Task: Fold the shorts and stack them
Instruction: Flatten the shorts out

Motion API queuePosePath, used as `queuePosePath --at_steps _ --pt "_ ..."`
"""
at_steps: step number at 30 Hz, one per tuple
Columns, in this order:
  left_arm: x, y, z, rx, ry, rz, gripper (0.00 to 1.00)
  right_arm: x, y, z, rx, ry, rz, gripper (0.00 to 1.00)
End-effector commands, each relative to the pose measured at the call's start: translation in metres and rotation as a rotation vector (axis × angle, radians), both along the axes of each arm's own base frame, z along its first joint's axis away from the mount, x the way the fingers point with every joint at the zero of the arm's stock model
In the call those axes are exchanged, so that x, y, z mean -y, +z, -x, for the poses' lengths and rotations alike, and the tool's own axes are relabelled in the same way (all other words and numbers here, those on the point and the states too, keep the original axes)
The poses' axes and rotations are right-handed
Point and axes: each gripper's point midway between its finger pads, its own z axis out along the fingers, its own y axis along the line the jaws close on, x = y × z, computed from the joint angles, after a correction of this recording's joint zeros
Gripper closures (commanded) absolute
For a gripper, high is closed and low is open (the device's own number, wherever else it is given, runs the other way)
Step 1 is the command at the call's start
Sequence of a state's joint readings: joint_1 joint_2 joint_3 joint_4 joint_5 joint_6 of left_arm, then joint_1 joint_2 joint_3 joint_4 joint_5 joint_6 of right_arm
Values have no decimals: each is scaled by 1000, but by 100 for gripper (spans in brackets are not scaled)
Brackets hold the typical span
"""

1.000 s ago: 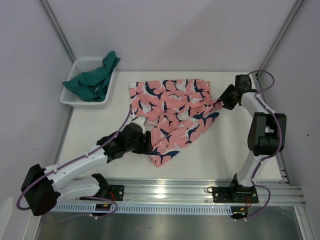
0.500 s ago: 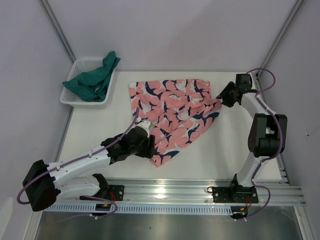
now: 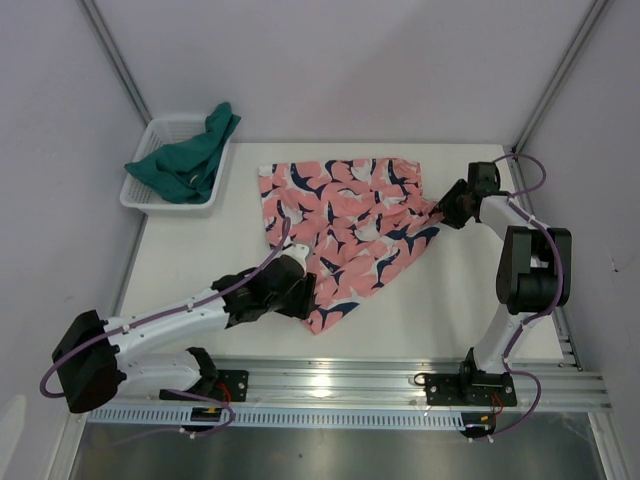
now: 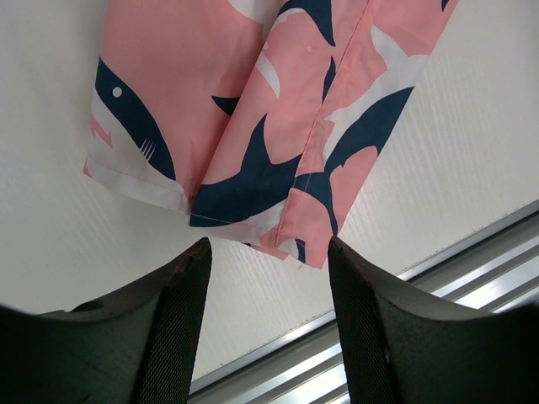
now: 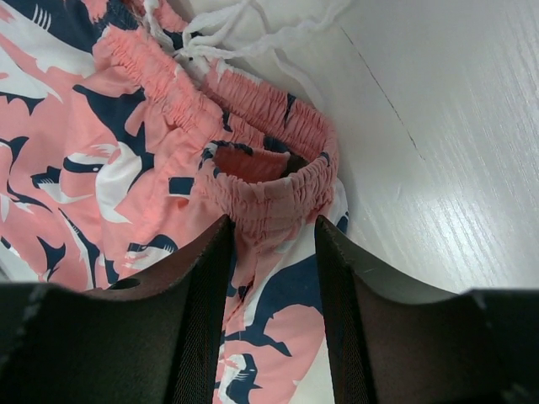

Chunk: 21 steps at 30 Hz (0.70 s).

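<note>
The salmon-pink shark-print shorts point(image 3: 340, 225) lie spread flat mid-table. My left gripper point(image 3: 305, 297) stands open just short of the near leg hem point(image 4: 253, 227), nothing between its fingers point(image 4: 268, 252). My right gripper point(image 3: 440, 212) is open and straddles the folded elastic waistband corner point(image 5: 269, 189) at the shorts' right edge, fabric lying between its fingers point(image 5: 274, 231). The white drawstring point(image 5: 227, 34) trails beyond. The teal green shorts point(image 3: 185, 160) sit crumpled in the basket.
A white mesh basket point(image 3: 160, 203) stands at the table's back left corner. An aluminium rail point(image 3: 340, 385) runs along the near edge, showing close behind the left fingers point(image 4: 472, 278). Slanted frame posts rise at both back corners.
My left gripper has slid right and nearer, down to the leg hem. My right gripper has dropped slightly toward the waistband corner. The shorts have barely shifted.
</note>
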<state>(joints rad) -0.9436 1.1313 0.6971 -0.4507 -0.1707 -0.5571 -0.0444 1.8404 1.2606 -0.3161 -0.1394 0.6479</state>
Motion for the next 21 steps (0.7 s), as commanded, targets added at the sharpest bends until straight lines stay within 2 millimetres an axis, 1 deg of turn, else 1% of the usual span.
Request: queuePosePath --at_steps 1,7,9,10,11,12,15,20,21 --pt "11 16 -8 42 1 26 39 2 15 -11 72 -15 -7 54" --pt "17 14 -5 40 -28 18 40 0 4 -15 71 -18 -20 57" --pt "19 14 -4 40 -40 17 40 0 4 -19 79 -15 -26 62" --pt "21 15 -3 43 -51 19 40 0 5 -21 85 -16 -26 62" --pt "22 15 -1 42 -63 20 40 -1 2 -23 83 -14 -29 65" --pt "23 14 0 45 -75 17 40 -2 2 -24 85 -11 -32 69" --pt "29 16 4 53 -113 27 40 -2 0 -28 83 -7 -37 73" --pt "36 12 12 49 -173 38 38 -3 -4 -32 83 -6 -38 70" --pt "39 13 12 52 -183 42 38 -3 -8 -31 74 -4 -36 70"
